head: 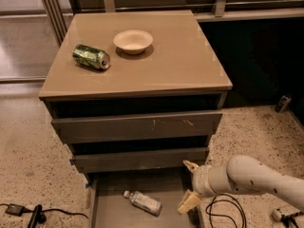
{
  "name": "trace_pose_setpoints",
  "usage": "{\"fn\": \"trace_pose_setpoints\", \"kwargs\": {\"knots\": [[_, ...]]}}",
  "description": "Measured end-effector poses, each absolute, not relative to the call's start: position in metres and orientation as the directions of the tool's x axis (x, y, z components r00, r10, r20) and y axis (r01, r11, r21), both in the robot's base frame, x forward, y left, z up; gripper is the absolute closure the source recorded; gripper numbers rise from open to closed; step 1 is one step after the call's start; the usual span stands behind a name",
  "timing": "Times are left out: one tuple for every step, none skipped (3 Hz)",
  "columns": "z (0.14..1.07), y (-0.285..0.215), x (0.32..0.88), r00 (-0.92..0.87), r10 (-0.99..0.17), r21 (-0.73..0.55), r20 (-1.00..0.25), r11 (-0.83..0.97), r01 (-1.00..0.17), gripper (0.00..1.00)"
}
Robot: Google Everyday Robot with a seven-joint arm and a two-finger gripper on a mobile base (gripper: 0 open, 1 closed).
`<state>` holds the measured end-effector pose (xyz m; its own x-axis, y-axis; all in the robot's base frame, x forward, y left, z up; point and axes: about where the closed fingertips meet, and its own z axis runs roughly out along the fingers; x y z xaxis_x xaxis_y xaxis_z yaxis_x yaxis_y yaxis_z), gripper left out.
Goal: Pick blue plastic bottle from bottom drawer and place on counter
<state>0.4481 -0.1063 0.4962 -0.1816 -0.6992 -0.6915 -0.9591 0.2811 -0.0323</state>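
While blue plastic bottle lies in bottom drawer, pincer spread at right wall, can and bowl on counter.

On the counter a drink can lies left of a bowl, while below, in the pulled-out bottom drawer, the plastic bottle lies just left of the gripper.
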Motion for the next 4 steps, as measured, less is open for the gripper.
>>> {"fn": "trace_pose_setpoints", "kwargs": {"knots": [[0.49, -0.098, 0.444, -0.18, -0.707, -0.027, -0.684, 0.27, -0.962, 0.0], [0.465, -0.089, 0.45, -0.188, -0.69, -0.025, -0.699, 0.286, -0.958, 0.0], [0.42, -0.081, 0.463, -0.196, -0.648, -0.027, -0.736, 0.317, -0.948, 0.0], [0.365, -0.074, 0.465, -0.206, -0.6, -0.012, -0.773, 0.338, -0.941, 0.0]]}}
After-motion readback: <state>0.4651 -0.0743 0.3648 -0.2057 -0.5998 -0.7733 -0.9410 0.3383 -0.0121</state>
